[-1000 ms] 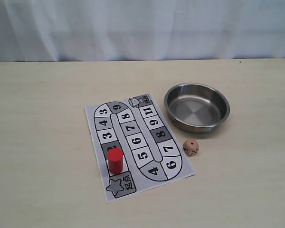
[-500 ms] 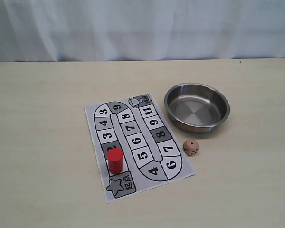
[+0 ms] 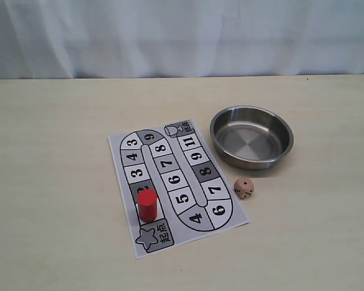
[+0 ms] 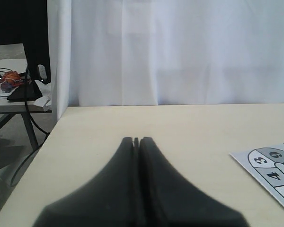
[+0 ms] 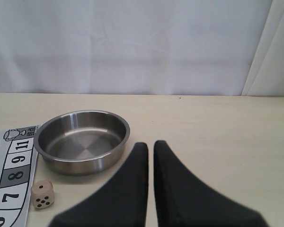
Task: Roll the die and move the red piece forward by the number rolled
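The die (image 3: 244, 188) lies on the table just right of the paper board (image 3: 176, 182), in front of the steel bowl (image 3: 213, 130). The red piece (image 3: 148, 205) stands upright on the board's left track, one square beyond the star start square. Neither arm shows in the exterior view. In the left wrist view my left gripper (image 4: 136, 139) is shut on nothing above bare table, with the board's corner (image 4: 274, 175) off to one side. My right gripper (image 5: 151, 144) has its fingers almost together with nothing between them; the die (image 5: 42, 194) and the bowl (image 5: 80, 163) lie beside it.
The bowl has nothing in it. A white curtain (image 3: 182, 36) hangs behind the table's far edge. Past the table's side edge, the left wrist view shows a second table with cables (image 4: 12, 82). Bare tabletop surrounds the board and bowl.
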